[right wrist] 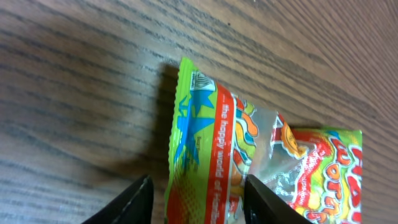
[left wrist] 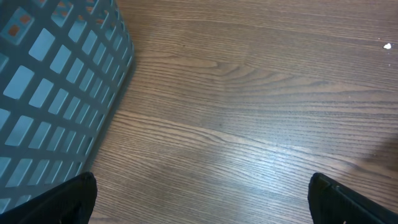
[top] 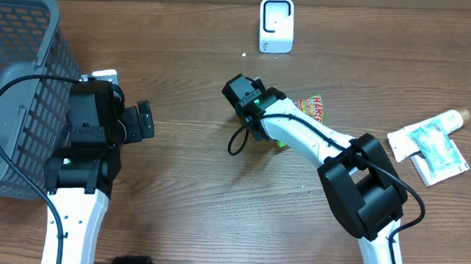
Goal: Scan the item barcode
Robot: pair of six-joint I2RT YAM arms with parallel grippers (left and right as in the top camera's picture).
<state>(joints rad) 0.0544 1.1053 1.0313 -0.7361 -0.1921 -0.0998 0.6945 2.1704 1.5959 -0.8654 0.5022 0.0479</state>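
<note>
The item is a green, red and clear gummy candy bag lying flat on the wooden table, also seen beside the right arm. My right gripper straddles the bag's green left edge. Its fingers are apart, with a gap on the left side, and the right finger is at the clear film. I cannot make out the barcode for certain. The white scanner stands at the back of the table. My left gripper hovers wide open over bare wood.
A grey plastic basket fills the left edge, close to the left arm. A white packet with a tube lies at the far right. A black cable loop hangs beside the right wrist.
</note>
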